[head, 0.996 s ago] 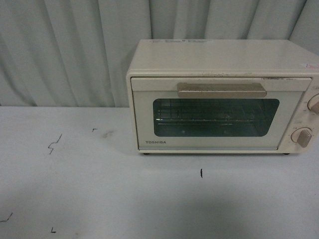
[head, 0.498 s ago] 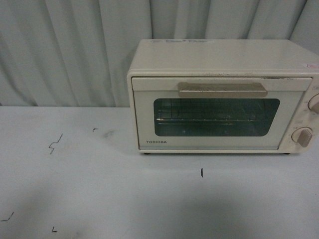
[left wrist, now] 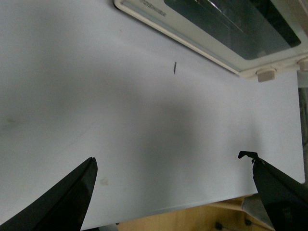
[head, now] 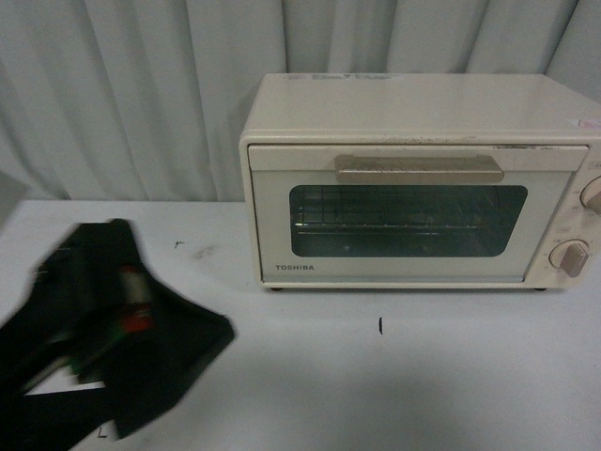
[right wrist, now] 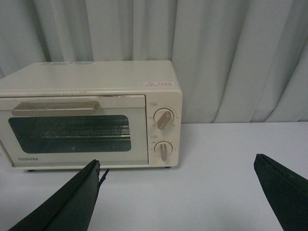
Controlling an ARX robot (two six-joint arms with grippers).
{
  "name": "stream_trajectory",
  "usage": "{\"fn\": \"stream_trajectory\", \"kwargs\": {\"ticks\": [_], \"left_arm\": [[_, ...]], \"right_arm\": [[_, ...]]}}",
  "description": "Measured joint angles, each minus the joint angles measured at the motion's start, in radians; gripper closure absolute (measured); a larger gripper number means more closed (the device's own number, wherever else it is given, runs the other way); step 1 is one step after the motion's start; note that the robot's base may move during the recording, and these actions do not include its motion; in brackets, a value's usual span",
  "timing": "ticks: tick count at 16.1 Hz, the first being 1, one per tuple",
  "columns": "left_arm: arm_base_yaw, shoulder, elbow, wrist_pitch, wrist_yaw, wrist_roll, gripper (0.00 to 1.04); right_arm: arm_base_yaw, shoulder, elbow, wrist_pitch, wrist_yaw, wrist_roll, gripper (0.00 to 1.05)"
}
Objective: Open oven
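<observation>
swinging into view just now, the blurry black left arm (head: 103, 348) starts the reach, its left pincer (left wrist: 168, 161) spread wide and empty, like the right pincer (right wrist: 176, 163). the small cream-white boxy toaster oven (head: 413, 113) sits back right on the white surface (head: 423, 376), door shut, beige bar handle (head: 418, 169) untouched

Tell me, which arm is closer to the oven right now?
Probably left. The left end effector hovers open over the table, front-left of the oven. The right end effector, also open, faces the oven from farther back, outside the front view.
</observation>
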Motion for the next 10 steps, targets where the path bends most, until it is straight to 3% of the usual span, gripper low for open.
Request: {"fn": "stream_trajectory", "kwargs": {"ticks": [3,10], "left_arm": [[-0.096,0.259,0.066,0.120,0.008,-0.089,0.07],[-0.103,0.560,0.164,0.247,-0.011,-0.262,0.07]], "right_arm": [[0.000,0.000,0.000,0.000,0.000,0.000,0.06],[0.000,0.000,0.000,0.000,0.000,0.000,0.06]]}}
